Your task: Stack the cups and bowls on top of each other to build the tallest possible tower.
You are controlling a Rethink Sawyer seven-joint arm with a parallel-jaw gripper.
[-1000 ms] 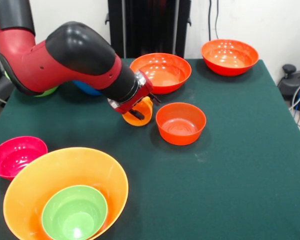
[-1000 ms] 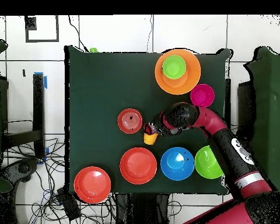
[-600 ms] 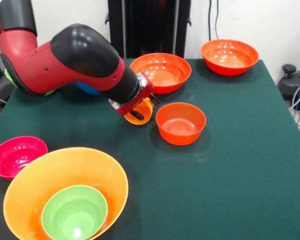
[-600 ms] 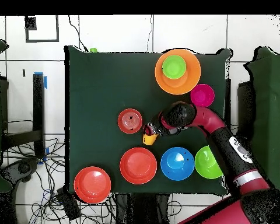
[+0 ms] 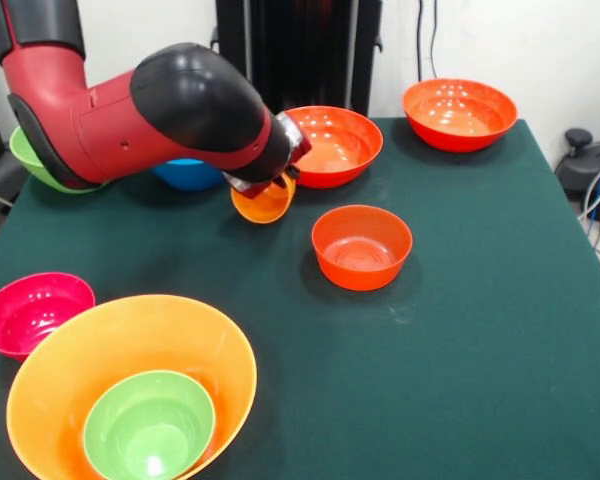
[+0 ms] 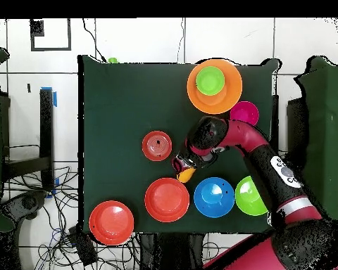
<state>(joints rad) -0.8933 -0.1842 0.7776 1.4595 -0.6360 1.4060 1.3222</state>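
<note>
My gripper (image 5: 272, 183) is shut on the orange cup (image 5: 261, 205) and holds it tilted above the cloth, between the blue bowl (image 5: 187, 173) and a red-orange bowl (image 5: 332, 146). From overhead the gripper (image 6: 183, 167) and the cup (image 6: 186, 174) hang over bare cloth, up and to the left of the blue bowl (image 6: 214, 197). The largest orange bowl (image 5: 212, 345) stands at the near left with a small green bowl (image 5: 150, 426) inside it; overhead they are the orange bowl (image 6: 232, 92) and the green bowl (image 6: 210, 80). The small red-orange bowl (image 5: 361, 246) sits alone mid-table.
A pink bowl (image 5: 32, 312) sits beside the orange bowl. Another red-orange bowl (image 5: 459, 113) is at the far right corner, and a larger green bowl (image 5: 28, 155) shows behind my arm. A small green thing (image 6: 113, 60) stands at the table's edge.
My arm has risen and swung back toward the blue bowl, lifting the orange cup off the cloth and away from the small red-orange bowl. The bowls have not moved.
</note>
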